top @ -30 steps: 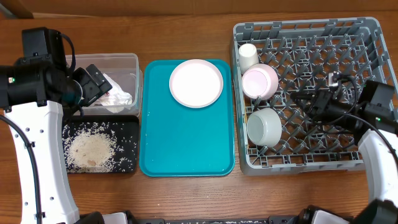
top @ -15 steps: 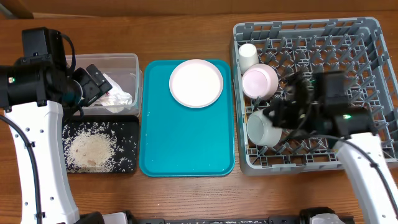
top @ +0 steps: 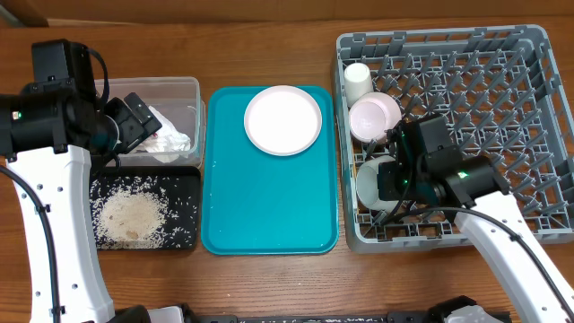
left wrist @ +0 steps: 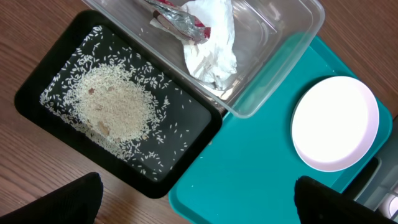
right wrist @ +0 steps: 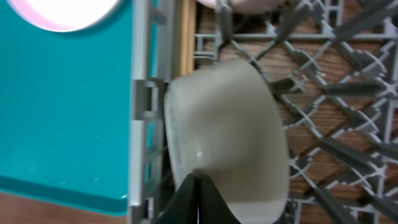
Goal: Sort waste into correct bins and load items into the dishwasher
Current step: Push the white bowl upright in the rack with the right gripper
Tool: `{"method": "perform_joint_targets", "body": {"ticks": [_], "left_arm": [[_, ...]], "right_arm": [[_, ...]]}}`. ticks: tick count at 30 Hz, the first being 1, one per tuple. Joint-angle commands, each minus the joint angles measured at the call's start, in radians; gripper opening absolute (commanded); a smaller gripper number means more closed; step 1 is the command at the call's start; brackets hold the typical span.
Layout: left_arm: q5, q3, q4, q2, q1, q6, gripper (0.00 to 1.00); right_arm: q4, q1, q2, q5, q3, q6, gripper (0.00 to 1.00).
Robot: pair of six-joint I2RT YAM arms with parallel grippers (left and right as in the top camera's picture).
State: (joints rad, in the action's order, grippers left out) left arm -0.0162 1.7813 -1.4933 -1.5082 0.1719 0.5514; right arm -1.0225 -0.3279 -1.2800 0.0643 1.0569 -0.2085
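A crumpled white napkin [top: 170, 142] [left wrist: 211, 46] and a red wrapper [left wrist: 180, 18] lie in the clear tub [top: 190, 90]. Rice grains [top: 133, 215] [left wrist: 118, 109] lie in the black tray [top: 186, 240]. The pink plate [top: 282, 119] [left wrist: 336, 122] sits on the teal tray. In the grey dish rack [top: 538, 54] are a white cup [top: 358, 81], a pink bowl [top: 375, 117] and a pale bowl [top: 369, 184] [right wrist: 230, 130]. My left gripper [top: 134, 121] [left wrist: 199, 199] is open and empty above the tub. My right gripper [top: 392, 179] [right wrist: 196, 186] is shut, its tips at the pale bowl's side. Wooden chopsticks show at the rack's left edge.
The teal tray [top: 269, 206] [left wrist: 261, 162] lies between the bins and the rack, bare but for the plate. The rack's upright pegs fill its right part. Bare wooden table [top: 269, 45] runs along the back.
My right arm has swung from the rack's right side to its left side, over the pale bowl. The left arm has not moved.
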Motion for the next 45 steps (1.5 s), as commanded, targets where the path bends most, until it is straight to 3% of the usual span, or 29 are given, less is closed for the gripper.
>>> {"method": "perform_joint_targets", "body": {"ticks": [1,8,14,18,23,28,31,40,45], "left_arm": [[-0.01,0.015,0.003,-0.003,0.005,0.002,1.0],[-0.01,0.015,0.003,-0.003,0.005,0.002,1.0],[-0.01,0.015,0.003,-0.003,0.005,0.002,1.0],[-0.01,0.015,0.002,-0.003,0.005,0.003,1.0],[-0.01,0.015,0.003,-0.003,0.005,0.002,1.0],[-0.01,0.015,0.003,-0.003,0.005,0.003,1.0],[-0.01,0.015,0.003,-0.003,0.005,0.002,1.0],[-0.01,0.015,0.005,-0.003,0.005,0.003,1.0],[-0.01,0.015,0.005,-0.003,0.005,0.003,1.0]], "right_arm": [[0.003,-0.002,-0.03,-0.113,-0.01,-0.032,0.04],[0.013,-0.002,-0.045,-0.284,-0.01,-0.103,0.05],[0.068,-0.002,-0.044,-0.276,0.016,-0.103,0.05],[0.109,-0.002,-0.045,-0.129,0.061,-0.102,0.05],[0.272,-0.006,-0.045,0.2,0.071,-0.1,0.05],[0.351,-0.056,-0.045,0.237,0.071,-0.1,0.06],[0.348,-0.087,-0.06,0.234,0.085,-0.098,0.11],[0.13,-0.116,-0.26,0.233,0.39,-0.004,0.11],[0.203,-0.212,-0.386,0.097,0.503,0.008,0.12]]}}
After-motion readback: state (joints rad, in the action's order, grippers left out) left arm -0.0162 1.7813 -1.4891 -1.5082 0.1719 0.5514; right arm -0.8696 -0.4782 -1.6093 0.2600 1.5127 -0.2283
